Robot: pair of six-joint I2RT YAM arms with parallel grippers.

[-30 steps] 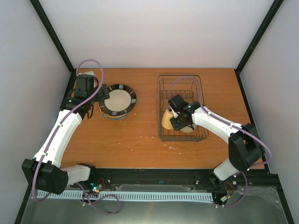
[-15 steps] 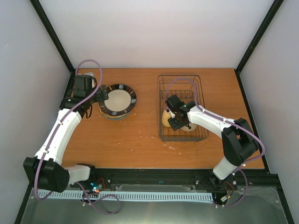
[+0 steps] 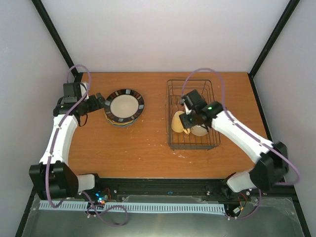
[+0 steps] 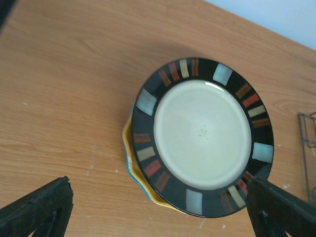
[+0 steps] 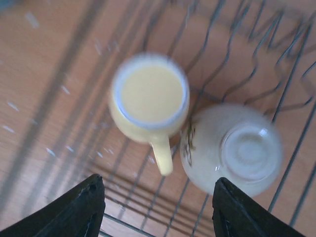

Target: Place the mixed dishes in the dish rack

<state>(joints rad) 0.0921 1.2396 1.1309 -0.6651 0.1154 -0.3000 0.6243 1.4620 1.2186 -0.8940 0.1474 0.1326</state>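
Right gripper [image 5: 157, 197] has lifted, spread and empty, above the yellow handled mug [image 5: 148, 96] and overturned cream bowl [image 5: 232, 148] in the dark wire dish rack [image 3: 169, 133]; left gripper [image 3: 100, 102], also spread, faces the stacked plates [image 4: 202, 133].

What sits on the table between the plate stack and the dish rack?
Nothing: bare table between plate stack and dish rack, in the top view.
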